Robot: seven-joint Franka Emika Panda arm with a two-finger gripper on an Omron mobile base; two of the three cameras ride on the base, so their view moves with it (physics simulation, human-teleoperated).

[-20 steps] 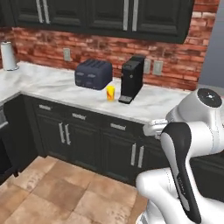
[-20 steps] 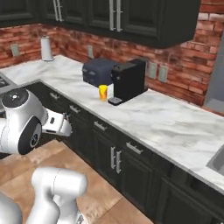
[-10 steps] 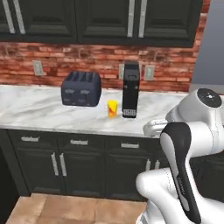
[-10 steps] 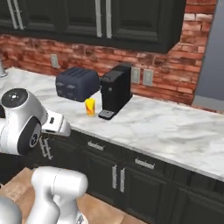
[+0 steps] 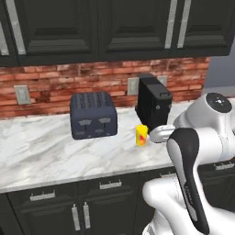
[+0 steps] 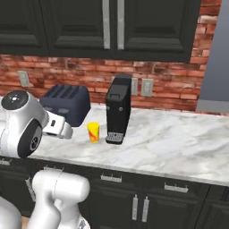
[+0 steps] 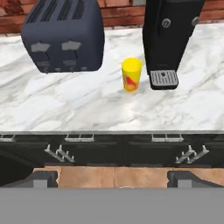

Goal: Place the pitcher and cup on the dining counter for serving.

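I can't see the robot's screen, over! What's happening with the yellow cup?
Gripper open, holding nothing, back from the counter. Cup upright on the marble, between toaster and coffee machine. Straight path to it clear.

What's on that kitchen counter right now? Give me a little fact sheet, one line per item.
cup: small, yellow with red marking, upright on the marble counter, between toaster and coffee machine
toaster: dark, beside the cup, near the brick wall
coffee machine: black, tall, on the cup's other side
claw: open, short of the counter edge, holding nothing
drawers: black with silver handles, under the counter
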